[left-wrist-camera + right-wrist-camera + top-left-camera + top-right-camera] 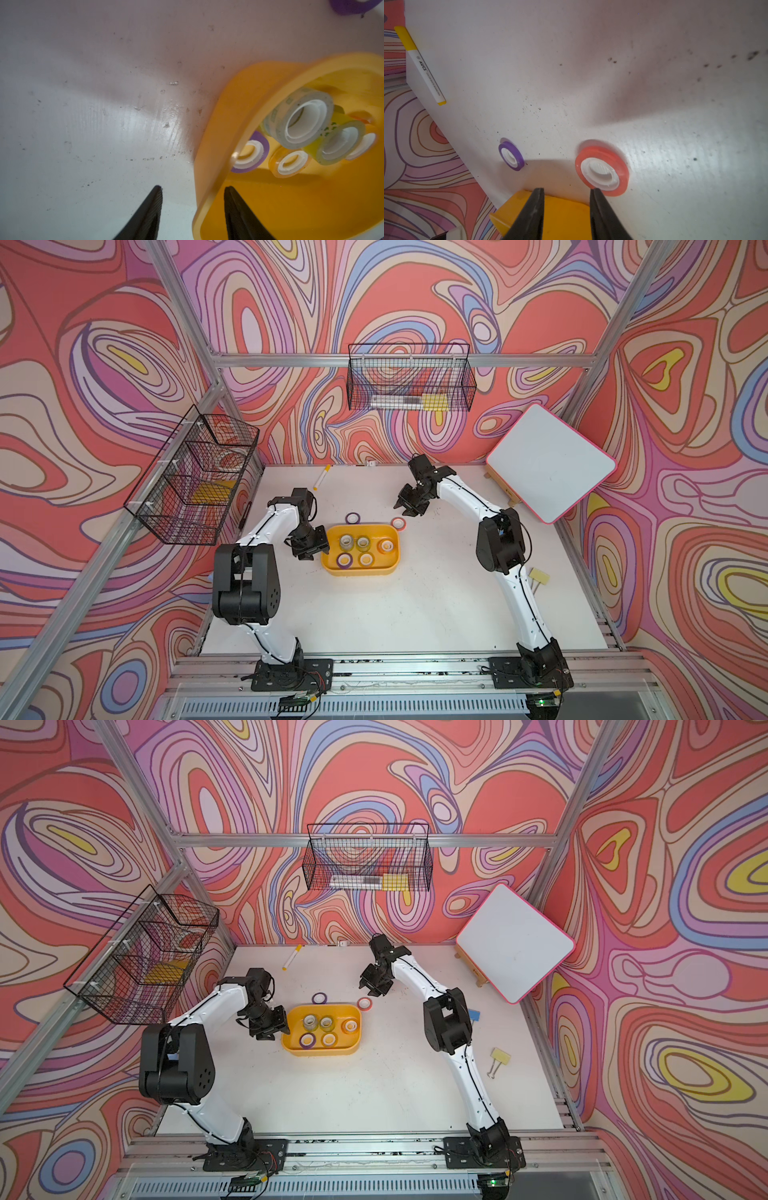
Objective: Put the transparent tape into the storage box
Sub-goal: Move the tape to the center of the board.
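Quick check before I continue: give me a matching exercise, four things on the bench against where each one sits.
Things:
1 red roll
2 marker
3 green-yellow roll
4 binder clip

Places:
A inside the storage box
B near the table's back edge
C on the table, by the box's far right corner
D near the table's right edge

Pairs: 1-C, 2-B, 3-A, 4-D

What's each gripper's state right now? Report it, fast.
Left gripper: open, holding nothing, jaws either side of the storage box wall.
Right gripper: open, empty.
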You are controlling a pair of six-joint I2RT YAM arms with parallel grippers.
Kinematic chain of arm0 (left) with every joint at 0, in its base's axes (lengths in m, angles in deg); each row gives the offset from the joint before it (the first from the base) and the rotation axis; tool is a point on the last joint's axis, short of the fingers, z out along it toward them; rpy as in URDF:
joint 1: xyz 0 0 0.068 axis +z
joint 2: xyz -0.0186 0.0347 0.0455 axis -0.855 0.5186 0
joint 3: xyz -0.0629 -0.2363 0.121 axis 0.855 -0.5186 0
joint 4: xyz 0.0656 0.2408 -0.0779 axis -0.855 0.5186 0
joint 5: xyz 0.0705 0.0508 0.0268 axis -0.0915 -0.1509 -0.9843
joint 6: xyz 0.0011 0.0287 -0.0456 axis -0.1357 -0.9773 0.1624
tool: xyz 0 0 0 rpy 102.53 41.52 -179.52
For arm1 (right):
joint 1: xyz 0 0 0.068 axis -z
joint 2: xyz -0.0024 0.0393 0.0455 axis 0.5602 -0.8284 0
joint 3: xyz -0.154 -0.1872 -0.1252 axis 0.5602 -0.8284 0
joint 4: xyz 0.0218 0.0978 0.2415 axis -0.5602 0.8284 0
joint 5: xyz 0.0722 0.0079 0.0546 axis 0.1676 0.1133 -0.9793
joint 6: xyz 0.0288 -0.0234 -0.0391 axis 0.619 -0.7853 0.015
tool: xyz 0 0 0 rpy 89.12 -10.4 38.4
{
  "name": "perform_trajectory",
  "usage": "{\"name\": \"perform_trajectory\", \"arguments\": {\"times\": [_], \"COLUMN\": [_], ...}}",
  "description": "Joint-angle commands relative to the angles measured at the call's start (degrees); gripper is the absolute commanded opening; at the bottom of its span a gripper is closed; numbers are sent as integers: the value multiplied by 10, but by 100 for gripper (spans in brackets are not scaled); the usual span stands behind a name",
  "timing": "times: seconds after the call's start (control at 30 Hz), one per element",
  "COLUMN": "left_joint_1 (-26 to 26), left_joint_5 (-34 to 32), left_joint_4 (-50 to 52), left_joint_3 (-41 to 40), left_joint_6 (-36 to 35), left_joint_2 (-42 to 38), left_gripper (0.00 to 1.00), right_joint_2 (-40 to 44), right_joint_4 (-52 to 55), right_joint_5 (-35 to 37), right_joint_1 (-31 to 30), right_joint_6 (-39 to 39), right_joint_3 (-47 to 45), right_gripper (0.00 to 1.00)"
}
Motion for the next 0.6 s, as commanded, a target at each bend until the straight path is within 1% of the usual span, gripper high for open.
{"name": "perform_trajectory", "arguments": {"times": [0.0, 0.07, 0.13, 0.17, 0.37, 0.5, 0.57], "left_joint_1": [2, 1, 1, 0, -6, -6, -6], "left_joint_5": [9, 9, 13, 14, 12, 6, 5], "left_joint_4": [-15, -18, -22, -25, -27, -24, -23], "left_joint_3": [-5, -10, -16, -20, -29, -29, -29], "left_joint_6": [2, 2, 2, 3, 3, 0, 0], "left_joint_2": [3, 3, 4, 5, 0, -3, -5], "left_gripper": [46, 42, 34, 33, 28, 27, 26], "right_joint_2": [-6, -8, -14, -16, -26, -19, -10], "right_joint_4": [-27, -30, -29, -28, -21, 12, 7], "right_joint_5": [-9, -8, -8, -8, -2, 9, 12], "right_joint_1": [-3, -3, -4, -4, -9, -11, -13], "right_joint_6": [20, 19, 19, 19, 21, 19, 18], "right_joint_3": [-3, -2, 3, 3, -3, -14, -34], "right_gripper": [38, 37, 35, 35, 30, 32, 33]}}
